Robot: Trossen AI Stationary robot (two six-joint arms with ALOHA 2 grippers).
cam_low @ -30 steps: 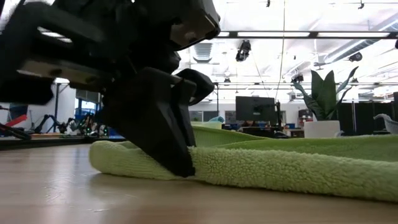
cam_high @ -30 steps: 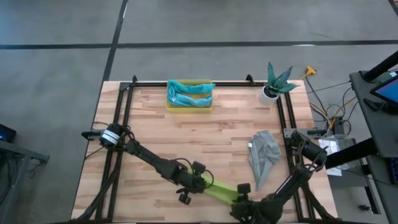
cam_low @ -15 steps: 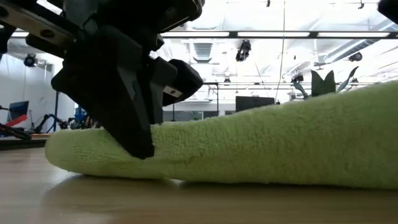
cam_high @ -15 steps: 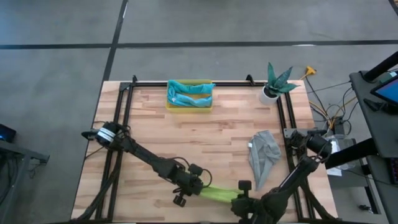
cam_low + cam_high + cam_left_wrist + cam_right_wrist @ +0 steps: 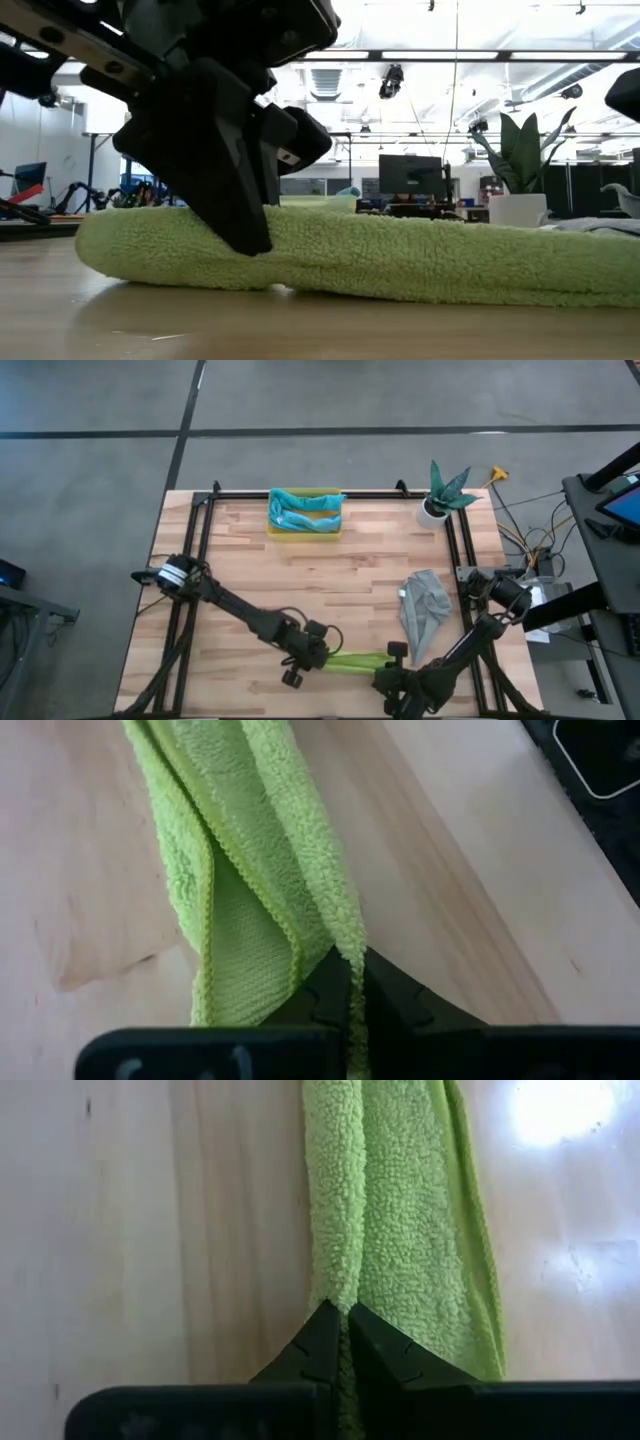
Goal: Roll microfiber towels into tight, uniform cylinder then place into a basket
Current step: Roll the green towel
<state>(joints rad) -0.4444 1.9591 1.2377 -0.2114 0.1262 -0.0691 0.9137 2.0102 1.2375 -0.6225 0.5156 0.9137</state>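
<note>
The lime green towel point(image 5: 352, 661), bunched lengthwise into a narrow strip, lies on the table close to the near edge. My left gripper point(image 5: 312, 656) is shut on its left end and my right gripper point(image 5: 392, 668) on its right end. In the low view the strip point(image 5: 400, 265) rests along the wood, with my left gripper point(image 5: 235, 200) coming down on it. The yellow basket point(image 5: 303, 530) at the far middle holds teal and light blue towels point(image 5: 303, 510). A grey towel point(image 5: 422, 610) lies crumpled at the right. My left gripper pinches a hemmed edge of the towel's left end point(image 5: 350, 942) between its two fingers, slanting down from the left and lying along the strip. Several layers fan out beyond the fingertips, and the strip lies on the wood. My right gripper pinches a lengthwise fold at the towel's right end point(image 5: 338, 1292) between its two fingers, slanting down from the right, along the strip. The cloth runs straight away from the fingertips and rests on the table.
A white plant pot point(image 5: 433, 510) stands at the far right corner. A black frame rail point(image 5: 300, 495) runs round the table's edges. Bare wood point(image 5: 300, 590) lies between the basket and the green strip.
The green towel lay slanted toward the near right corner a second ago; its right end has swung toward the far edge with my right gripper, so the strip now runs almost parallel to the near edge and looks narrower. Its right part bulked up briefly, then settled flat.
</note>
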